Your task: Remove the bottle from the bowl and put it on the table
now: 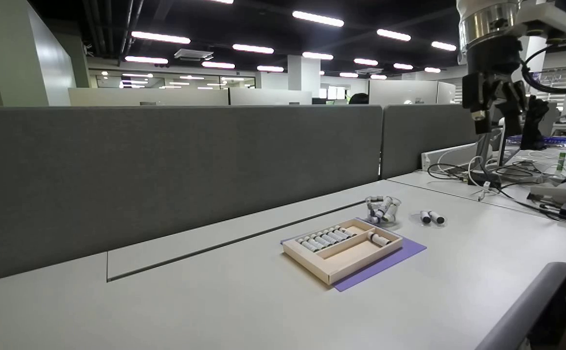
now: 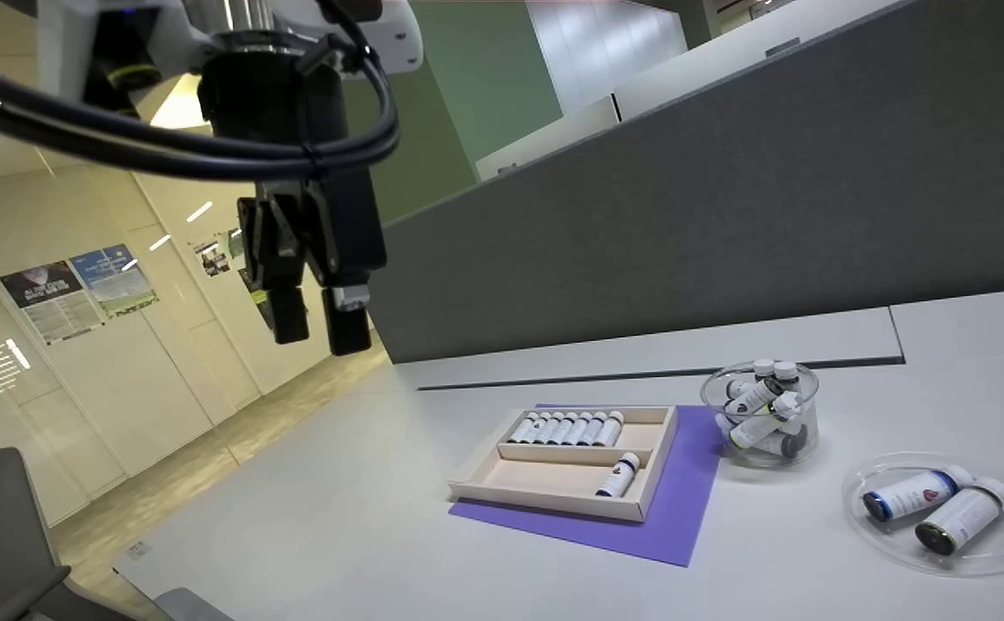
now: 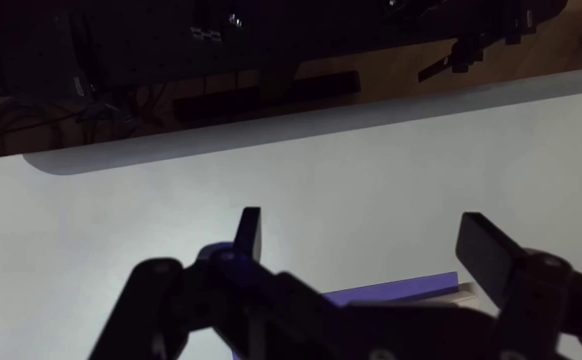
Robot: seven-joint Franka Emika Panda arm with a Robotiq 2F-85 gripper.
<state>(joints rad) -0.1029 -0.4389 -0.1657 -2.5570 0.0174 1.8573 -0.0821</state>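
The bowl (image 2: 813, 421) is a small, shiny, see-through vessel on the table (image 2: 364, 517). It also shows in an exterior view (image 1: 397, 204). Several white bottles with white caps (image 2: 756, 427) lie jumbled in it, and some stick up to its rim. My gripper (image 2: 319, 328) is open and empty, pointing down high above the table, well apart from the bowl; it also shows in an exterior view (image 1: 498, 127). In the wrist view the fingers (image 3: 361, 230) are wide apart with bare table, the edge of a purple sheet and a bit of a tray between them. The bowl is out of the wrist view.
A light wooden tray (image 2: 545, 504) lies on a purple sheet (image 2: 683, 526), with several bottles in a row and one lying apart (image 2: 618, 474). A clear shallow dish (image 2: 877, 536) holds two bottles. A dark grey partition (image 1: 176, 170) stands behind. Cables (image 1: 499, 167) lie farther along.
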